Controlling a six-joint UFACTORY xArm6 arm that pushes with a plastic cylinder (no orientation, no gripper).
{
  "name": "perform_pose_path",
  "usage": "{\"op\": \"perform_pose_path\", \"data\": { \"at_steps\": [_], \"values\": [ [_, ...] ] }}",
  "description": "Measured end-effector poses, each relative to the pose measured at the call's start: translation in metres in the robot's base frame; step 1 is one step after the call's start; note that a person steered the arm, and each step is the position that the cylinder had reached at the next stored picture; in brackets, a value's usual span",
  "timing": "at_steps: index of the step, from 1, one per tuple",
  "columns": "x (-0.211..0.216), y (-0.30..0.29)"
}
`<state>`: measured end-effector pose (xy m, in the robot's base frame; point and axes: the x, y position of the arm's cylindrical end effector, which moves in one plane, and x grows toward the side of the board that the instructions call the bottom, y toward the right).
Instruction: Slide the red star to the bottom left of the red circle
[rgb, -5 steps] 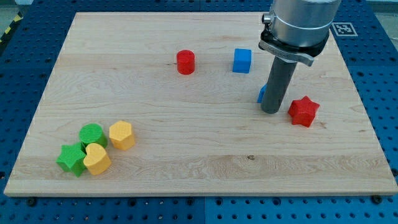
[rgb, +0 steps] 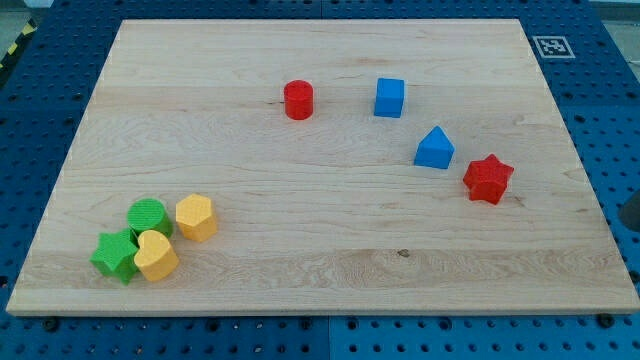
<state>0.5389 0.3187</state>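
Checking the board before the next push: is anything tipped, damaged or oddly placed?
Nothing stands out. The red star, red circle, two blue blocks and the green-yellow cluster all sit flat on the board. My tip is not clearly visible.

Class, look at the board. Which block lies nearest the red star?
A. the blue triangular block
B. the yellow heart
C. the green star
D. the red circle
A: the blue triangular block sits just up and to the view's left of the red star, while the red circle is much farther off and the yellow heart and green star lie at the view's bottom left.
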Motion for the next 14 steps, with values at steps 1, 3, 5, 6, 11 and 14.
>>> {"op": "perform_pose_path", "data": {
  "at_steps": [1,3,5,6,11,14],
  "values": [
    [-0.011,-0.040],
    [-0.021,-0.088],
    [-0.034,-0.072],
    [-0.050,-0.080],
    [-0.049,-0.186],
    [-0.028,-0.252]
  ]
}}
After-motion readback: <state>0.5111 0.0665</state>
